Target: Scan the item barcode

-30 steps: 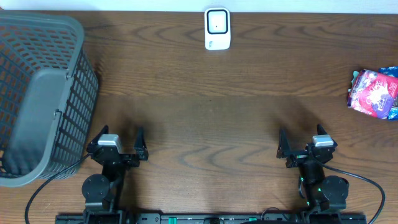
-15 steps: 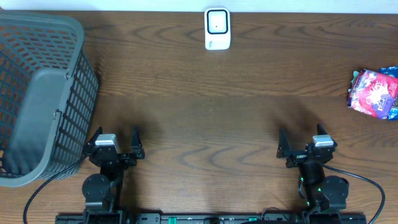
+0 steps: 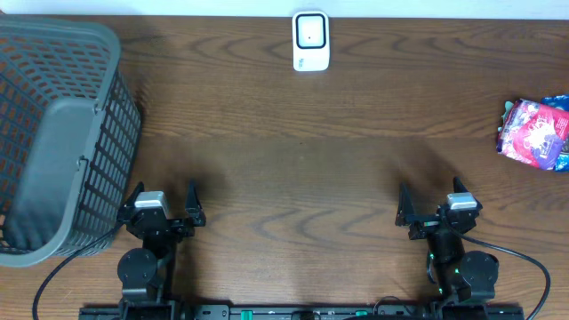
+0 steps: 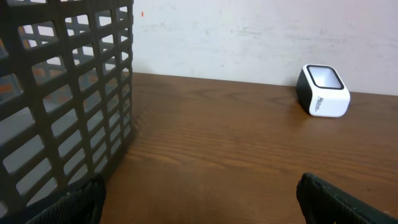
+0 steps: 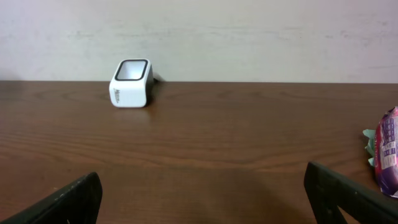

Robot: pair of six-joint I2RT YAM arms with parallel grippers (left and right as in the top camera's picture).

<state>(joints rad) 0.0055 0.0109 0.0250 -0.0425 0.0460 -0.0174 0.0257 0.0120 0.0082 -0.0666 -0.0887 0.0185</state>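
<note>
Nearest, the left gripper (image 3: pixel 162 216) and right gripper (image 3: pixel 438 213) sit low at the bench (image 3: pixel 293 151) front edge, jaws wide and empty, pointing toward the far wall. The snack packet (image 3: pixel 535 132) lies well right, the basket (image 3: pixel 53 133) left, the scanner (image 3: pixel 310 41) farthest. The right arm is best placed to grasp the packet and turn its barcode toward the scanner window.

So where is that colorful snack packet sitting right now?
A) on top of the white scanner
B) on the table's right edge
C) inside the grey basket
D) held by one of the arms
B: the colorful packet lies on the wooden table at its right edge, apart from both arms.
</note>
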